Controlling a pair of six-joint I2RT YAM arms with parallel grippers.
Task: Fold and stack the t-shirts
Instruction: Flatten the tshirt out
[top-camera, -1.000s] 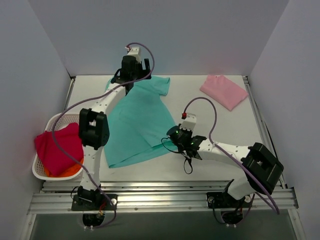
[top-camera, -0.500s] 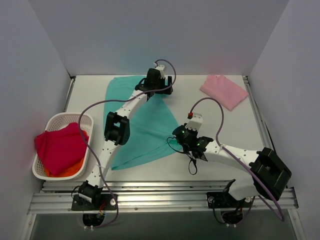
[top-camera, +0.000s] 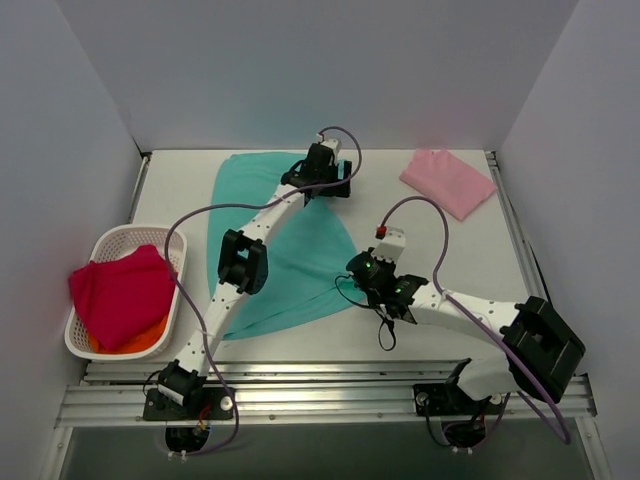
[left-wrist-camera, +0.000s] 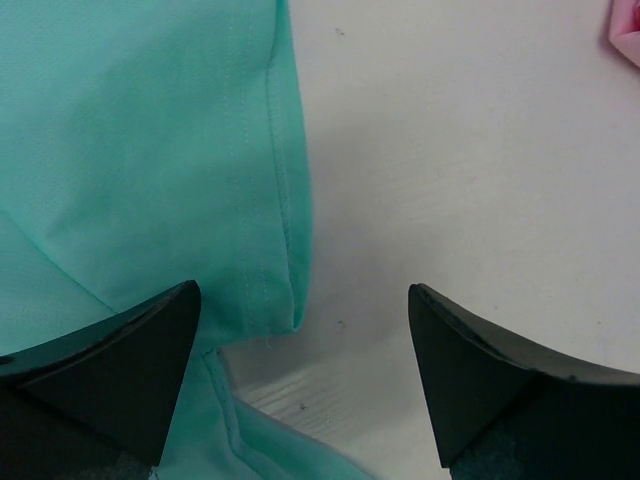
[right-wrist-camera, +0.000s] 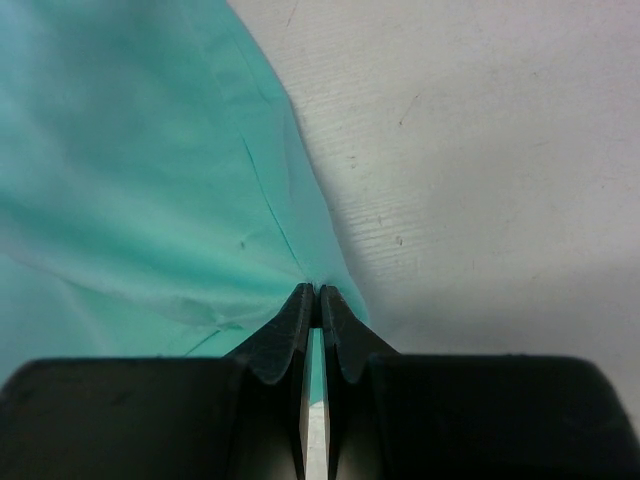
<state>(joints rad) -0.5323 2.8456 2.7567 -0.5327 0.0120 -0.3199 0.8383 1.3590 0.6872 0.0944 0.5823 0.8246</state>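
Note:
The teal-green t-shirt (top-camera: 285, 250) lies spread on the middle of the table. My left gripper (top-camera: 325, 188) is at its far right edge, open and empty. In the left wrist view (left-wrist-camera: 300, 298) the jaws straddle the stitched hem corner of the teal shirt (left-wrist-camera: 150, 150) and bare table. My right gripper (top-camera: 358, 274) is at the shirt's near right edge. In the right wrist view (right-wrist-camera: 315, 291) it is shut on a pinch of teal fabric (right-wrist-camera: 130, 170). The pale pink t-shirt (top-camera: 447, 182) lies folded at the back right, and its corner shows in the left wrist view (left-wrist-camera: 628, 30).
A white lattice basket (top-camera: 108, 240) stands at the left edge, holding a red cloth (top-camera: 120, 295) over something orange. Grey walls close in the back and both sides. A metal rail (top-camera: 320, 395) runs along the near edge.
My left arm swung right along the shirt's far edge and a little nearer, and the shirt's right sleeve still sticks out, now under the gripper. My right gripper shifted slightly right, still pinching the hem.

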